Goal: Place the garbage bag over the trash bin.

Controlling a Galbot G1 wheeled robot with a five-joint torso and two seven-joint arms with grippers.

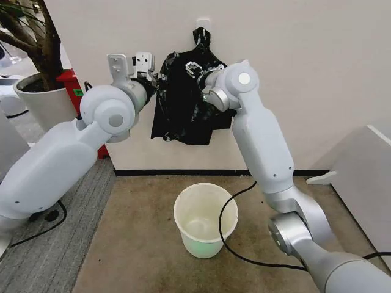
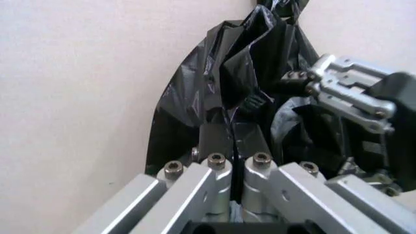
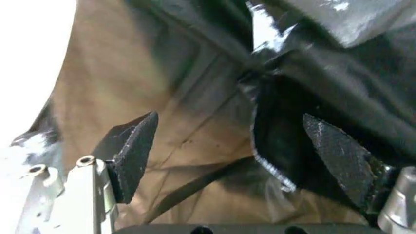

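Against the plain off-white wall (image 1: 317,73), above a black skirting strip and a brown carpeted floor (image 1: 134,244), hung the thin, crinkly, glossy black plastic garbage bag (image 1: 183,104), knotted at its top. No writing could be read on anything. Both white arms were raised to it. The left gripper (image 2: 232,141) had its jaws pressed together on a fold of the bag's film, which the left wrist view showed rising straight from between the closed fingers. The right gripper (image 3: 240,156) stood with its jaws apart, black film lying between the dark pads (image 3: 133,151) and against one of them, without being pinched; the left wrist view showed that gripper just beside the left one, amid the folds. Well below both sets of jaws, on the carpet, stood the small round creamy-white plastic trash bin (image 1: 205,221), upright, with a black cable (image 1: 235,244) curving past it. A large white plant pot (image 1: 43,101) stood beyond the left arm.
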